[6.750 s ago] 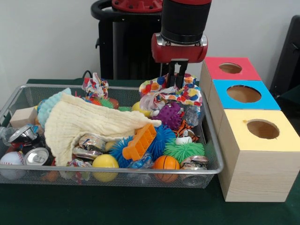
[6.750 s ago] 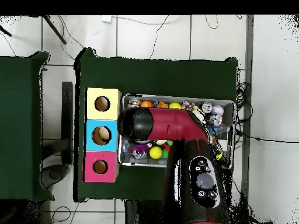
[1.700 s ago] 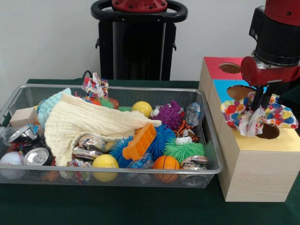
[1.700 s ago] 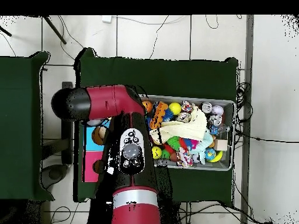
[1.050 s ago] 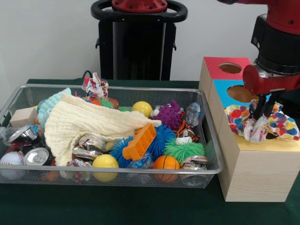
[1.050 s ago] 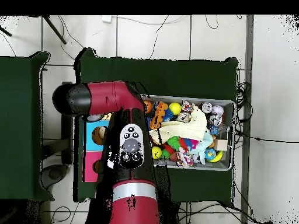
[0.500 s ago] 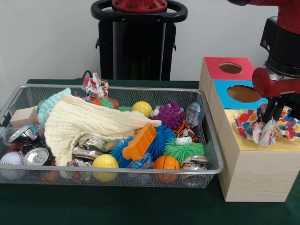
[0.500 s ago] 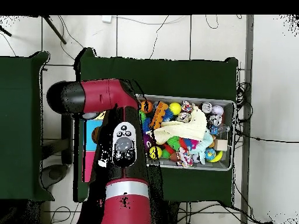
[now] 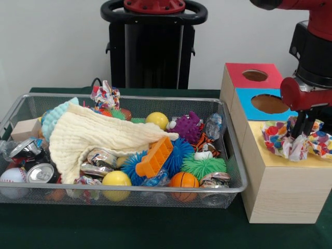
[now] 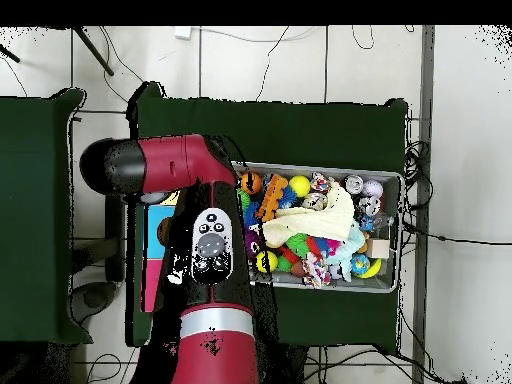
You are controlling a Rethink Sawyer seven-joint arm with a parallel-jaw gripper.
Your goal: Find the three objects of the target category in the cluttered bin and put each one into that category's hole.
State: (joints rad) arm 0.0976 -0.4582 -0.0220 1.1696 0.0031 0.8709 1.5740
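Patchwork knotted cloth bundle (image 9: 291,140) sits clenched in the red-and-black gripper (image 9: 300,136) directly over the yellow-topped wooden box (image 9: 282,181), covering its round hole.

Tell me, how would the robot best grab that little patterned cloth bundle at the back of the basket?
Probably from straight above, pinching the raised knot at the top of the cloth bundle. It sits high against the far rim of the wire basket, with its crumpled folds sticking up, and nothing covers it.

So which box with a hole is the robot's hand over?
The yellow-topped box, nearest the camera in the front view. The hand holds a colourful cloth bundle on it; the blue-topped box and red-topped box stand uncovered.
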